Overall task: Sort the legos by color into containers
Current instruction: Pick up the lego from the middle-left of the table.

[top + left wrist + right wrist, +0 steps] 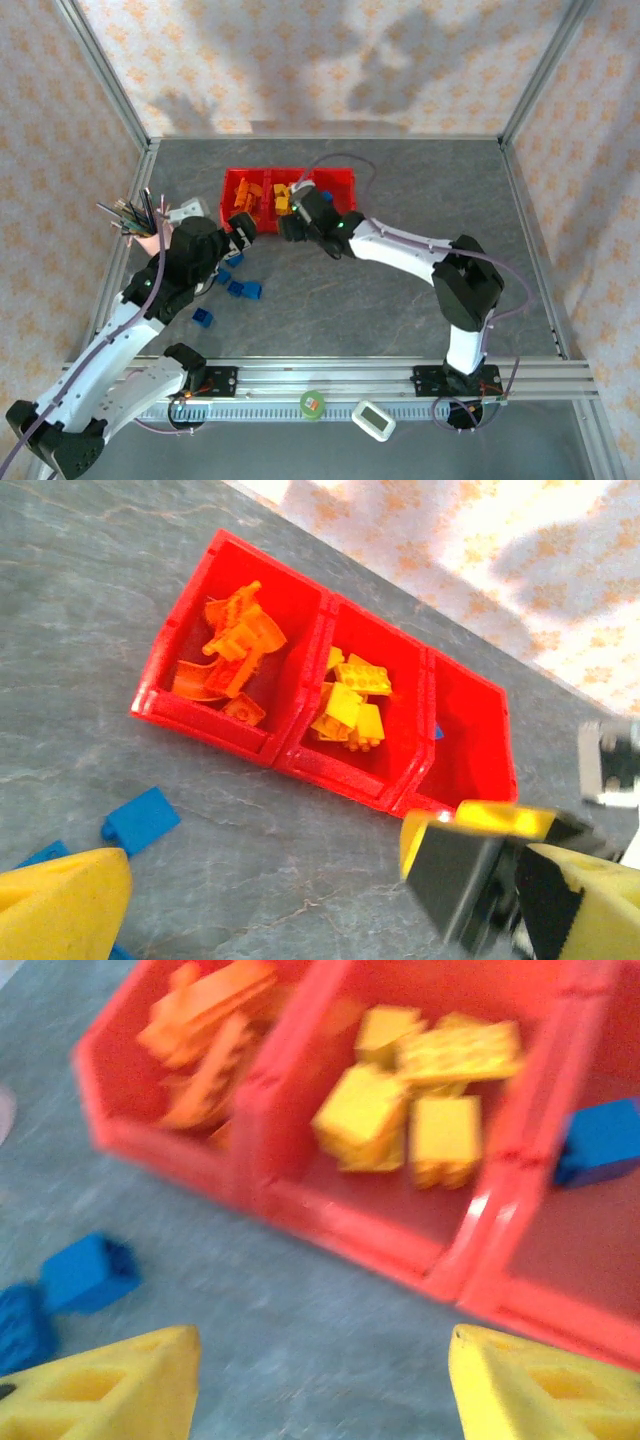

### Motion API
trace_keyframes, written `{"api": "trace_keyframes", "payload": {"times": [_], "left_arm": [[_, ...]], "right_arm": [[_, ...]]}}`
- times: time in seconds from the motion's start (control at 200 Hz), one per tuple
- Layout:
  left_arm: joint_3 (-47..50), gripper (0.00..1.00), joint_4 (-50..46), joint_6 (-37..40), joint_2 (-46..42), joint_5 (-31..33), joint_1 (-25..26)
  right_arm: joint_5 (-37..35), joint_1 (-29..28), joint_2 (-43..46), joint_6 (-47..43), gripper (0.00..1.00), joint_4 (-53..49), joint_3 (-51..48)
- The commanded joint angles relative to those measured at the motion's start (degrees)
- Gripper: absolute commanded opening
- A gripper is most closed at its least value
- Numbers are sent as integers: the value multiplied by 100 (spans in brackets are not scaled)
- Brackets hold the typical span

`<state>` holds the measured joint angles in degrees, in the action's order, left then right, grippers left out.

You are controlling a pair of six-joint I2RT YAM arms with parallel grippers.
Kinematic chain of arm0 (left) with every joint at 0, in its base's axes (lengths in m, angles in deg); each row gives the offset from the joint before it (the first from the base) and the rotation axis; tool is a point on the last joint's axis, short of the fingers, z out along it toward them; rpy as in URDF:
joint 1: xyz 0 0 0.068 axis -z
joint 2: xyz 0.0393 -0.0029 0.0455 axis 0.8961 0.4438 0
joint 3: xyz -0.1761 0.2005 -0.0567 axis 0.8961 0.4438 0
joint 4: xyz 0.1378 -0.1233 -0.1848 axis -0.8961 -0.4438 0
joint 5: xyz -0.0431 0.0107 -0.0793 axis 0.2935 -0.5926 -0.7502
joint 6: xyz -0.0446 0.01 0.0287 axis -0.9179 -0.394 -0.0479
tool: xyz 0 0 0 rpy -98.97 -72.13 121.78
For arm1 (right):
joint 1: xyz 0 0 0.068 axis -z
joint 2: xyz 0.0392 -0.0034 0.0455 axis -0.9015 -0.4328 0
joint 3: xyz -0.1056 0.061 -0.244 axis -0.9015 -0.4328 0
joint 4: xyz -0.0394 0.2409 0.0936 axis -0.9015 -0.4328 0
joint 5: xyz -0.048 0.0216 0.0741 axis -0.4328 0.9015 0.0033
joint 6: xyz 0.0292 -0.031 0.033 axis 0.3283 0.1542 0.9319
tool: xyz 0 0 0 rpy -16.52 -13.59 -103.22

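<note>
Hovering by the containers (330, 1225), left gripper (325, 880) and right gripper (322, 1345) both spread, blue legos (90, 1272) nearby.

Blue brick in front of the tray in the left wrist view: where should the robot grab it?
Probably pinch the blue brick by two flat opposite sides, coming straight down: it lies flat on the table with room on both sides.

At left edge of grey table (400, 300), pink cup (145, 243) full of pencils (128, 212), small grey box (190, 212) just beside. By near rail (350, 378), green disc (313, 404) near white device (373, 420). Floral walls (300, 60) around.
</note>
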<state>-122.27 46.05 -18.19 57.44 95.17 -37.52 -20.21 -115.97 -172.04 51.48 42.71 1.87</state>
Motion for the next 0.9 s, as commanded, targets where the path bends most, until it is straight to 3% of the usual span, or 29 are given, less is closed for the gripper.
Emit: {"api": "trace_keyframes", "payload": {"times": [0.0, 0.355, 0.756, 0.896], "left_arm": [[43, 100, -831, -207, -258, 391, -3], [98, 100, -1622, -615, -671, 636, -10], [114, 100, -1797, -768, -803, 937, -3], [131, 100, -1787, -773, -803, 929, -6]], "right_arm": [[276, -328, 155, -235, 69, 235, -308], [560, -1083, -628, -704, 82, 481, -224], [701, -1238, -1607, -1178, 84, 286, 438], [715, -1237, -1840, -1263, 81, 216, 627]]}}
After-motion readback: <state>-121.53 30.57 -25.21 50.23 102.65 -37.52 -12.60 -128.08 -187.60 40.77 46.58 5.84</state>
